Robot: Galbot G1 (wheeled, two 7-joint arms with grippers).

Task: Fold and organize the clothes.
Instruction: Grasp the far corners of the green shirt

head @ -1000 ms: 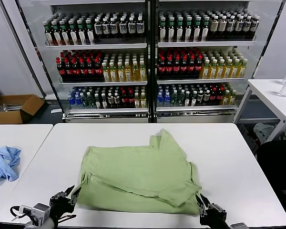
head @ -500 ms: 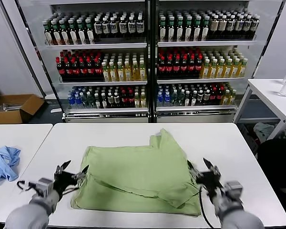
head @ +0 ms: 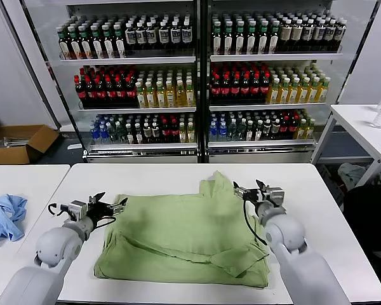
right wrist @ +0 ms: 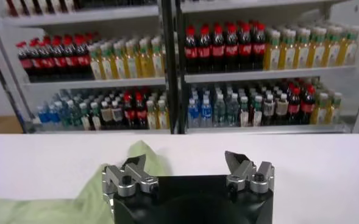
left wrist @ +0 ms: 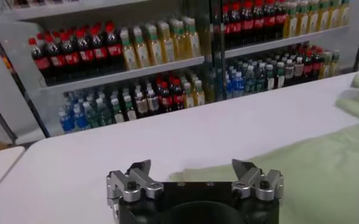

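The white tabletop (head: 178, 175) carries the light green polo shirt (head: 184, 235) at its centre, lying partly folded, with a doubled band along the near hem and one sleeve or collar part sticking up at the far edge. Beyond the tabletop stands a drinks cooler (head: 197, 76) full of bottles, well apart from the work. A light blue garment (head: 5, 216) lies on the neighbouring table to the left.

The left pincer (head: 108, 208) hovers at the shirt's far left corner, released and grasping nothing; the right pincer (head: 249, 192) hovers by the far right edge, likewise spread and empty. The likely step is gripping both far corners to bring them toward the near hem. Doing it well means pinching only the top layer at matching points, lifting evenly, and keeping the cloth taut. Bare tabletop surrounds the shirt, widest on the right.
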